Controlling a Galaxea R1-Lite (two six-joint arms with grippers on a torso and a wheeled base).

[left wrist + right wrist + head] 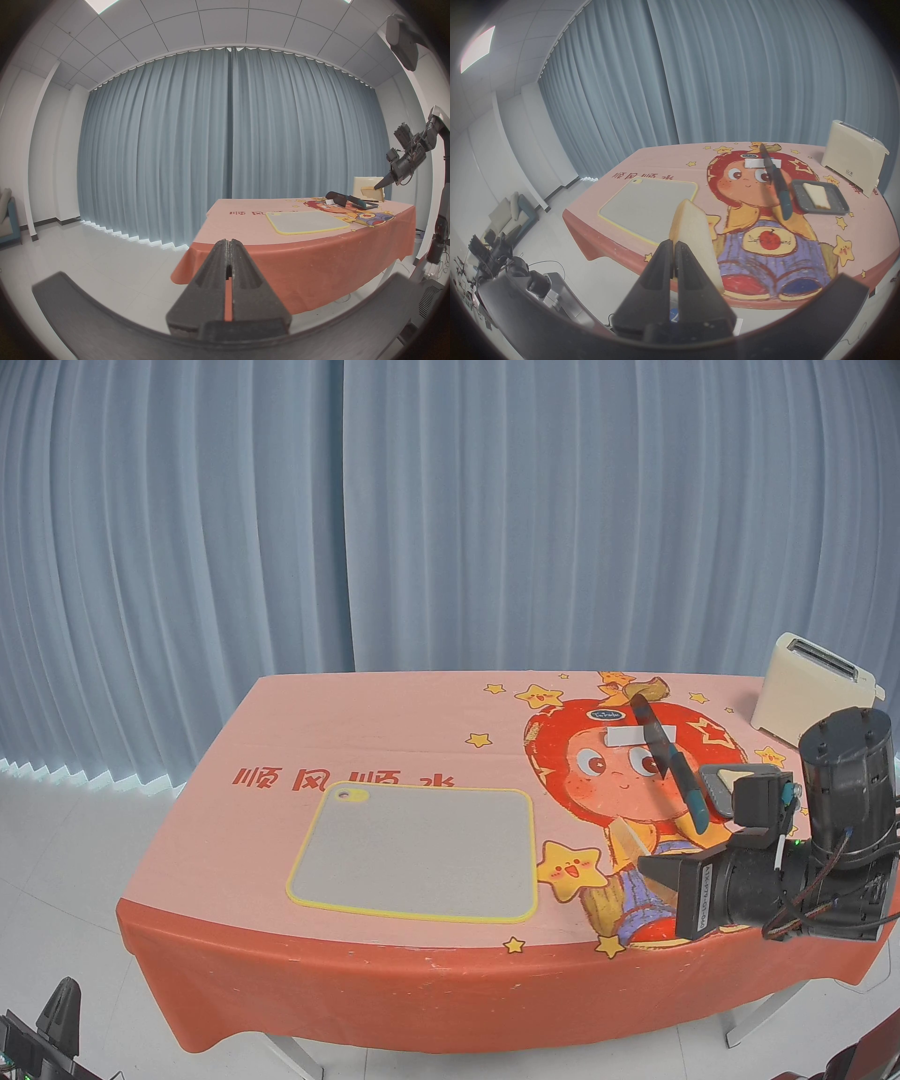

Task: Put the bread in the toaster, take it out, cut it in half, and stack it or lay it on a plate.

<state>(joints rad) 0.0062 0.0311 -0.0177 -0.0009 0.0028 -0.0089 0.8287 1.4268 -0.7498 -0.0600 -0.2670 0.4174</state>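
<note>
Right end effector (674, 244) pinching bread (694, 232), left end effector (228, 244) pressed together, knife (778, 183) beside tray (798, 197)

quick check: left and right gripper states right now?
Left gripper: shut, holding nothing.
Right gripper: shut on the bread slice.
</note>
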